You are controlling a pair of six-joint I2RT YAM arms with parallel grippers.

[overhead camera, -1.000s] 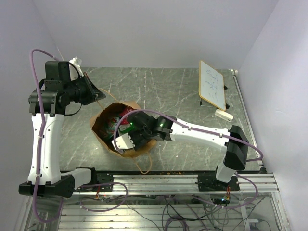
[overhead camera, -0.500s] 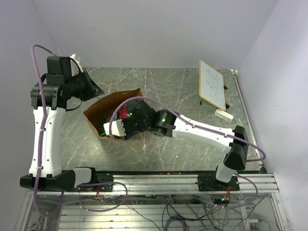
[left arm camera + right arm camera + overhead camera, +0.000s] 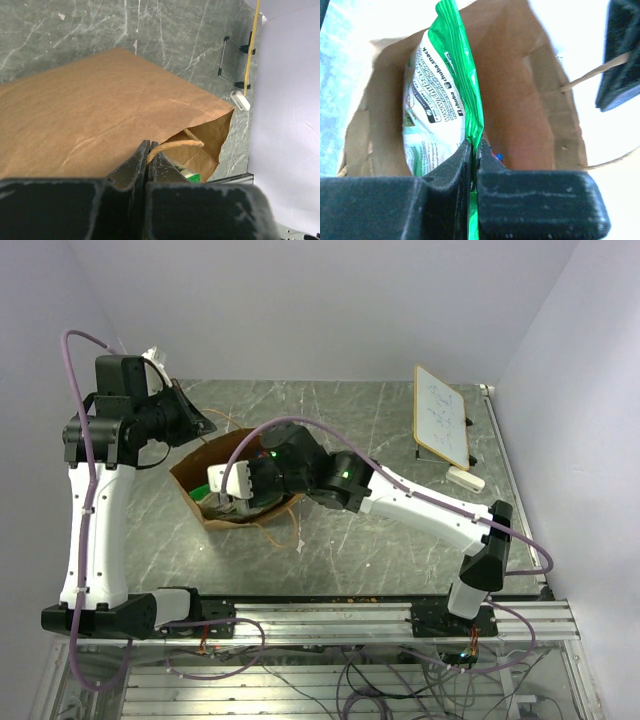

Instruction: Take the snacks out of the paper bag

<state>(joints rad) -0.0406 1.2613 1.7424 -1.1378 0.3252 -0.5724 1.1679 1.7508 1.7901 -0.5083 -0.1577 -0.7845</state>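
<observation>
L gripper (image 3: 149,146): my fingers are pressed together with no gap, clamped on 1 handle loop (image 3: 176,144) of the bag, clear of the rim. Top view: the bag sits on the table (image 3: 340,415), left of centre and tilted. Its mouth is open toward the R arm, and my L grip holds the handle loop beyond the far-left rim. A 2nd handle (image 3: 287,532) trails loose on the table in front of the bag. R gripper (image 3: 474,145): reached inside the bag mouth, fingers shut tight on the thin sealed edge of the green packet (image 3: 437,100). The packet stands on edge between my fingertips. Its printed white-and-green face is turned to the left in the R wrist view, and its top corner is level with the bag rim. Brown bag walls surround it on both sides, so the packet is inside the bag, not out on the table. L wrist view shows a bit of the same green just inside the mouth, below the handle loop. Other packets: cannot tell from these views, as the R wrist blocks the bag interior in the top view. The board (image 3: 441,416) leans at the far-right side of the table with a white block (image 3: 465,479) just in front of it, both well apart from the bag.
</observation>
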